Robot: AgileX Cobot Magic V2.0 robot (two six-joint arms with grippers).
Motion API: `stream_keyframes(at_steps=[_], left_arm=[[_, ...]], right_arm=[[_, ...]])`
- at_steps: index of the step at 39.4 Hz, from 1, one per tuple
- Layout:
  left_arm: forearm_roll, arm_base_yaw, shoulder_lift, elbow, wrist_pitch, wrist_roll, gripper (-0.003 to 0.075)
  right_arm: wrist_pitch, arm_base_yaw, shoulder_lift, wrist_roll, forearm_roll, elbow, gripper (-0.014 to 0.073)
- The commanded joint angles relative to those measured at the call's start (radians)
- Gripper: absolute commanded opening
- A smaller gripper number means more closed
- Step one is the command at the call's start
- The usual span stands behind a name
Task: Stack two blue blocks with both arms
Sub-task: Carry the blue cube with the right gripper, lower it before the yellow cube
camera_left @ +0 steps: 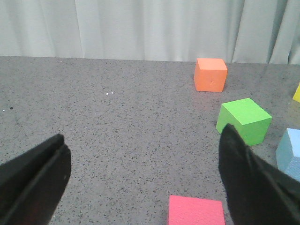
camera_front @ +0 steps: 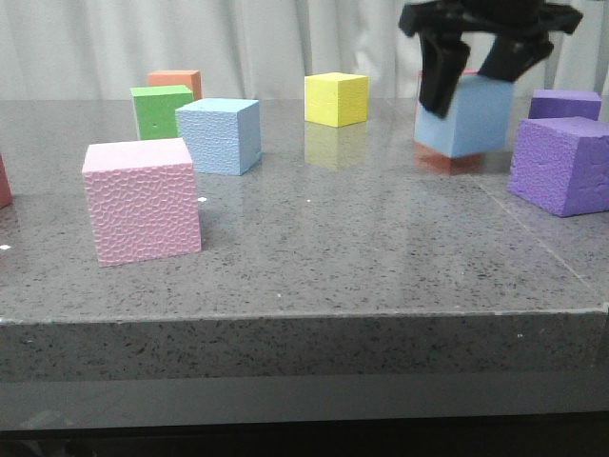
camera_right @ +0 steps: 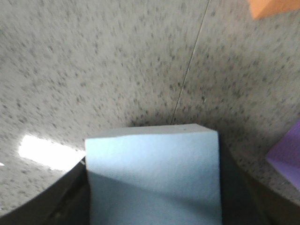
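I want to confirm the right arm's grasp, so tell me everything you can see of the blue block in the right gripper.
The blue block in the right gripper is a light sky-blue foam cube with fairly smooth faces. The right gripper comes down over it from above, one black finger on each side, shut on it. It looks slightly tilted and seems lifted just clear of the grey speckled table, where the orange cube's reflection shows below. It sits at the right rear, near two purple cubes without touching them. The right wrist view shows its pale top face between the fingers.

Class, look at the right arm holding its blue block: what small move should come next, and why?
Probably carry it leftward. The right gripper grips one blue block tilted and seemingly lifted near the purple cubes, while the other blue block sits far left by the green cube, nothing stacked on it.
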Motion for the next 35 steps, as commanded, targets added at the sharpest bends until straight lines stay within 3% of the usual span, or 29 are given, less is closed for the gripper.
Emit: stream_keyframes(at_steps=[1, 20, 35], left_arm=[[-0.003, -0.006, 0.0, -0.037, -0.08, -0.006, 0.0619], [-0.003, -0.006, 0.0, -0.037, -0.081, -0.006, 0.0619], [-0.003, -0.006, 0.0, -0.037, -0.081, -0.006, 0.0619]], right_arm=[[-0.008, 0.007, -0.073, -0.013, 0.027, -0.078, 0.0318], [-0.061, 0.203, -0.024, -0.013, 0.102, -0.145, 0.0321], [-0.097, 0.219, 0.038, -0.013, 0.092, -0.145, 0.0321]])
